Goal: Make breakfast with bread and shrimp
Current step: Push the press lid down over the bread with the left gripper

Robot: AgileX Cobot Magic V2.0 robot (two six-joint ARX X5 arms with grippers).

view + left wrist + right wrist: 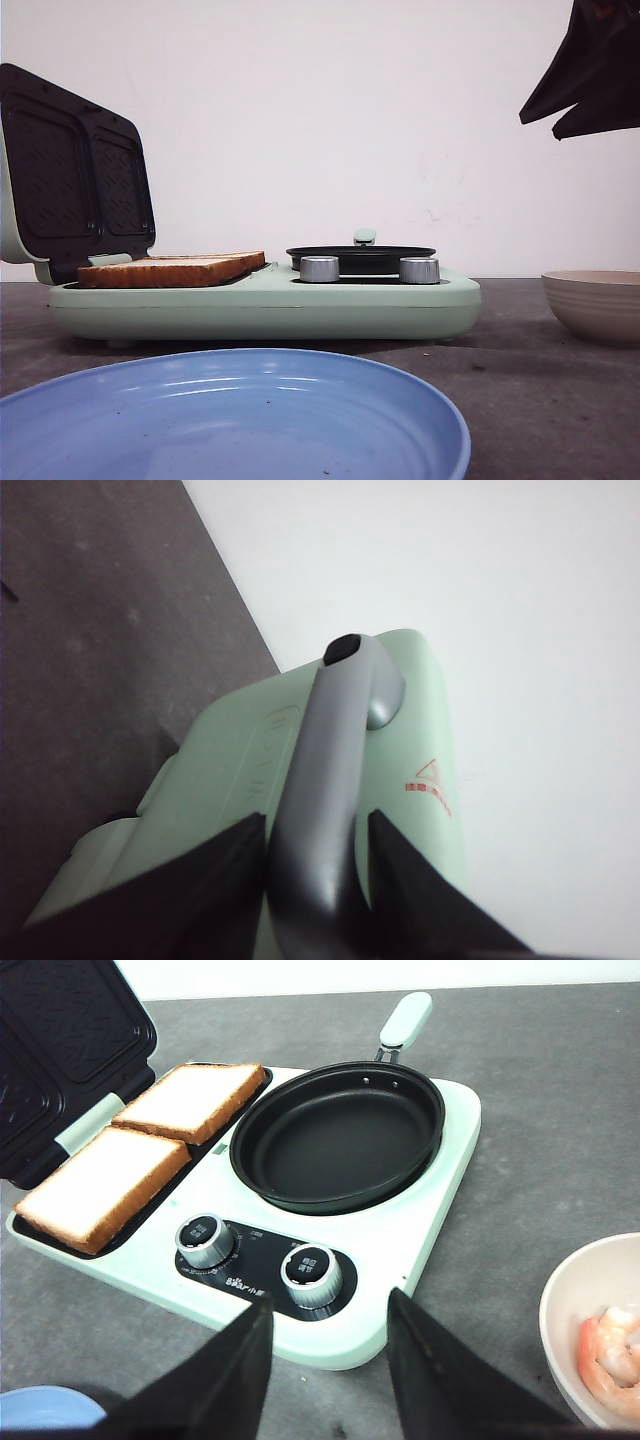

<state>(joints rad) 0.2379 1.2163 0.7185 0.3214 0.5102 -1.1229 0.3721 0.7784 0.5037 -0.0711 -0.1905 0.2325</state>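
Observation:
Two slices of bread (190, 1100) (100, 1185) lie side by side on the sandwich plate of a pale green breakfast machine (430, 1190); the front view shows them edge-on as bread (170, 270). A pink-orange shrimp (608, 1355) lies in a beige bowl (565, 1300) to the machine's right. My left gripper (318, 825) is shut on the grey lid handle (335, 730) behind the raised lid (70, 170). My right gripper (330, 1300) is open and empty. It hangs over the table near the machine's front edge and shows high at the right in the front view (540, 124).
A black frying pan (340, 1140) sits on the machine's right half, with two silver knobs (204, 1240) (310, 1268) in front. A blue plate (230, 420) lies nearest the camera. The beige bowl (595, 305) stands at the right edge.

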